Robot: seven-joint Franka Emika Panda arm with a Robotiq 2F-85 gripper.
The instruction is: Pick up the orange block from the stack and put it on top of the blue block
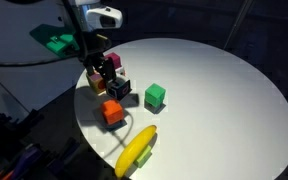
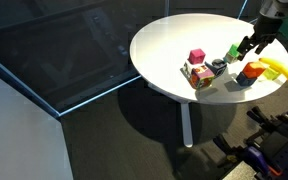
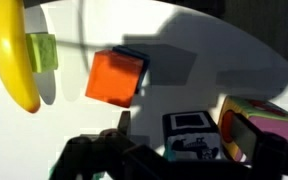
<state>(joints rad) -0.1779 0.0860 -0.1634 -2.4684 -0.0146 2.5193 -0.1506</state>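
The orange block [image 1: 112, 112] lies on the round white table [image 1: 214, 90]; it also shows in an exterior view [image 2: 252, 70] and in the wrist view [image 3: 116, 77]. A dark blue edge [image 3: 132, 53] shows along its far side, and a blue sliver [image 2: 242, 80] below it, so it seems to rest on the blue block. My gripper [image 3: 189, 140] is open and empty, raised above a dark cube with black-and-white faces [image 3: 189, 135], apart from the orange block. The gripper also shows in both exterior views [image 1: 96, 62] [image 2: 249, 45].
A yellow banana [image 1: 136, 150] lies near the table edge beside a pale green piece [image 3: 42, 50]. A green block [image 1: 155, 95], a magenta block [image 1: 112, 60] and a multi-coloured cube [image 1: 94, 82] stand near the dark cube [image 1: 119, 88].
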